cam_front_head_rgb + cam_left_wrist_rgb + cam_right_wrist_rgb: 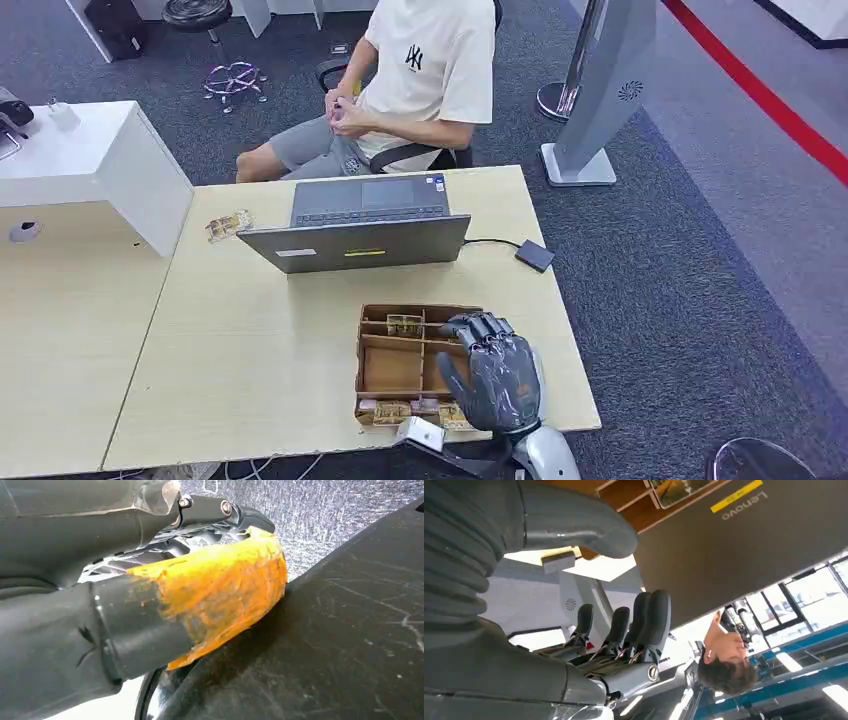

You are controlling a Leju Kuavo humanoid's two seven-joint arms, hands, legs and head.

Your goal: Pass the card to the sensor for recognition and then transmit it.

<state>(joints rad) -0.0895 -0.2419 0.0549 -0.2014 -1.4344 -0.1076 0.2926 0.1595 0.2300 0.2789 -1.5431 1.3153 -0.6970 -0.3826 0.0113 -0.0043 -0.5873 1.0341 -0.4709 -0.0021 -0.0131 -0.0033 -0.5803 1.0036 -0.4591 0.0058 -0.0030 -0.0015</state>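
One hand, the right (495, 375), hovers spread and empty over the cardboard tray (375, 368) to pick a card (404, 324) from its far slot, the sensor (534, 255) lying beyond.

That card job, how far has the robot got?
Barely started. The right hand hovers open over the cardboard tray, holding nothing; cards lie in its compartments. Picking one, showing it to the black sensor beside the laptop, and handing it over remain.

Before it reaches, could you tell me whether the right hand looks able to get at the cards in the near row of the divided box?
Probably yes: the right hand hovers open over the box, beside those cards, nothing between.
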